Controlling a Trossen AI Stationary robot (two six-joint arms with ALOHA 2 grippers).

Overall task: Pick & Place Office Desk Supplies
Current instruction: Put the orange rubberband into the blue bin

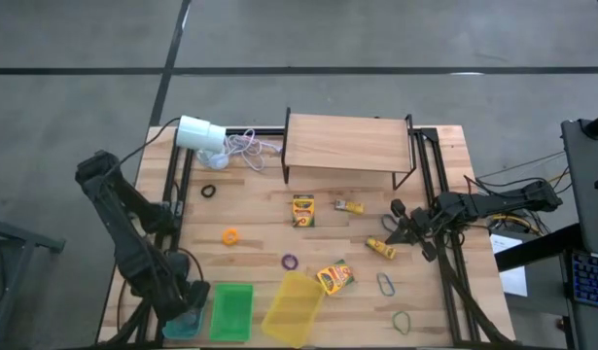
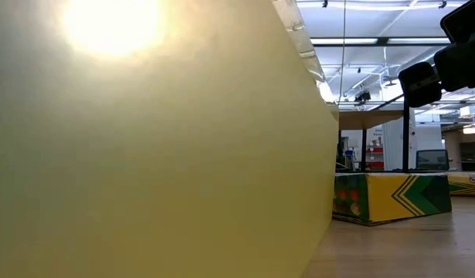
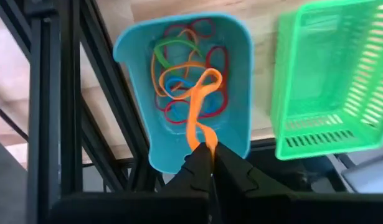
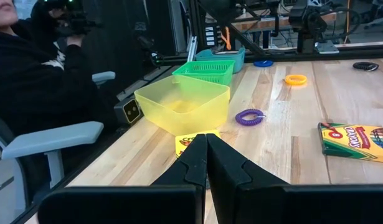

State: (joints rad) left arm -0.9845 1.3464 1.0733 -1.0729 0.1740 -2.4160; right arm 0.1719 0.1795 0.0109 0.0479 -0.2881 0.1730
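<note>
My left gripper (image 3: pixel 211 163) hangs over a blue bin (image 3: pixel 241 74) at the table's near left corner, shut on an orange rubber band (image 3: pixel 200 106). Several red, orange, green and blue bands lie in that bin. My right gripper (image 4: pixel 206 155) waits shut and holding nothing at the table's right side (image 1: pixel 404 226). Flat on the table lie two crayon boxes (image 1: pixel 302 210) (image 1: pixel 334 277), two yellow packets (image 1: pixel 348 206) (image 1: pixel 380 249), and loose bands: black (image 1: pixel 208 192), orange (image 1: pixel 229 235), purple (image 1: pixel 290 261), and a green one (image 1: pixel 403 320). My left gripper pinches one end of the orange band (image 3: pixel 202 140) between its two fingertips, coming from above and pointing down. The band hangs slack below the fingers as a long loop, its lower end (image 3: pixel 207 79) over the blue bin's inside.
A green basket (image 1: pixel 230 311) and a tilted yellow bin (image 1: pixel 294 308) stand beside the blue bin along the near edge. A wooden shelf (image 1: pixel 347 143) stands at the far side, a white cylinder (image 1: pixel 199 133) with a cord at the far left. A person (image 4: pixel 29 68) sits at the table's near side.
</note>
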